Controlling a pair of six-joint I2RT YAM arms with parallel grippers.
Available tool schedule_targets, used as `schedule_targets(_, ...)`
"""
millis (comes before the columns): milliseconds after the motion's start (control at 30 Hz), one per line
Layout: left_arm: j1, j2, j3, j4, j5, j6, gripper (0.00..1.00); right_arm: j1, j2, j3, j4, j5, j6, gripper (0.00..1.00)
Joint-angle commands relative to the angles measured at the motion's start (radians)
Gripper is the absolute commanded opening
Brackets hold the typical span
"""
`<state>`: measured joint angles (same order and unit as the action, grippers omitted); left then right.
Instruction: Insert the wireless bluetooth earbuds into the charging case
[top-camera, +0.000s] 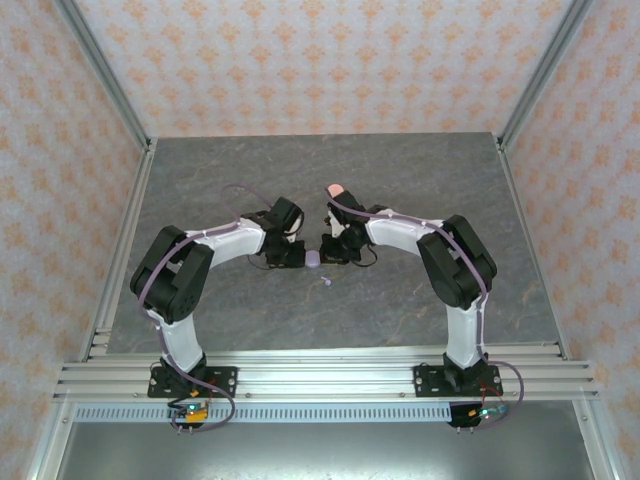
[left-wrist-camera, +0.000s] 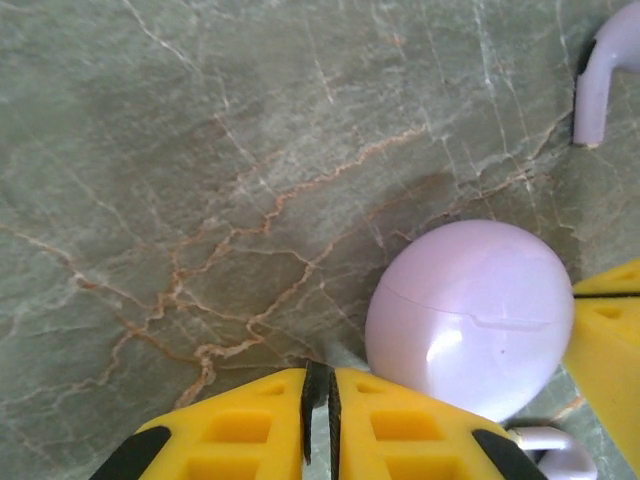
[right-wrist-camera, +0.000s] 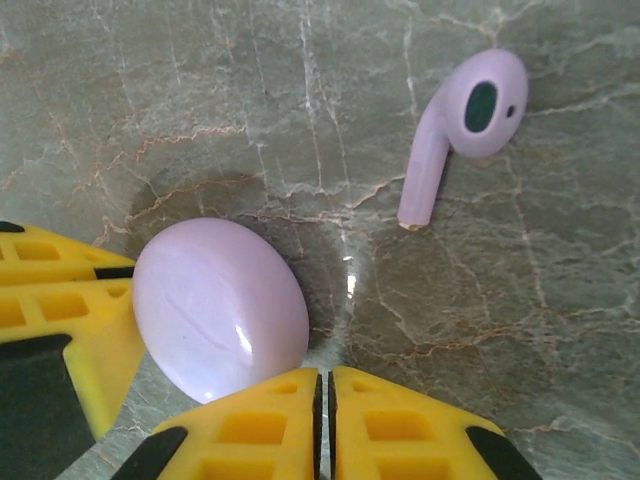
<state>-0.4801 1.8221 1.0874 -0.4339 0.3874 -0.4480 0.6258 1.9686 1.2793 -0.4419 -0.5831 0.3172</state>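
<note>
My left claw (left-wrist-camera: 318, 385) was pinched shut, its yellow fingers (left-wrist-camera: 240, 432) meeting along a hairline seam with nothing between them. My right claw (right-wrist-camera: 323, 385) was the same: tips together, empty. Both sat low over the counter (top-camera: 230, 170), pointing in at each other from left and right near its middle.

Between them lay the case (right-wrist-camera: 220, 305), a smooth lavender oval with its lid down (a thin seam ran across it in the left wrist view). It sat just beside the tips of both claws. From the right wrist camera it was crowded against the fingers of my left claw, though I could not tell whether anything actually touched.

One lavender earbud (right-wrist-camera: 450, 130) lay flat on the counter outside the case, near it but clearly apart. Its dark oval patch faced up and its stem angled away from the head. From above, it lay on the near side of the case, towards my bases.

Past the case's lower edge in the left wrist view a pale rounded bit (left-wrist-camera: 545, 447) poked out (I could not tell what it was).

Farther back, beside my right arm, sat a small pink thing (top-camera: 335, 189), too tiny to make out.
</note>
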Motion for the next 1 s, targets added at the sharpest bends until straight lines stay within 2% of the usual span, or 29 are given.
schedule_targets(0,-0.005,-0.012,0.013,-0.007,0.026,-0.008,0.15,0.002,0.012,0.032,-0.032,0.038,-0.013,0.13)
schedule_targets(167,-0.005,-0.018,0.006,-0.014,0.022,-0.008,0.15,0.002,0.018,0.041,-0.041,0.06,-0.011,0.13)
schedule_targets(433,0.002,-0.064,-0.002,-0.057,-0.03,0.006,0.17,0.002,-0.017,0.04,-0.072,0.164,-0.008,0.13)
schedule_targets(533,0.032,-0.083,-0.01,-0.057,-0.012,0.014,0.17,0.003,-0.046,0.029,-0.076,0.182,-0.01,0.13)
schedule_targets(633,0.067,-0.1,-0.019,-0.037,0.026,0.017,0.22,0.002,-0.087,0.007,-0.06,0.186,-0.004,0.13)
schedule_targets(833,0.116,-0.104,-0.012,0.02,0.109,0.005,0.36,-0.014,-0.132,-0.062,0.061,0.094,0.077,0.16)
schedule_targets(967,0.13,-0.085,-0.013,0.081,0.179,-0.014,0.41,-0.021,-0.134,-0.096,0.152,0.011,0.136,0.21)
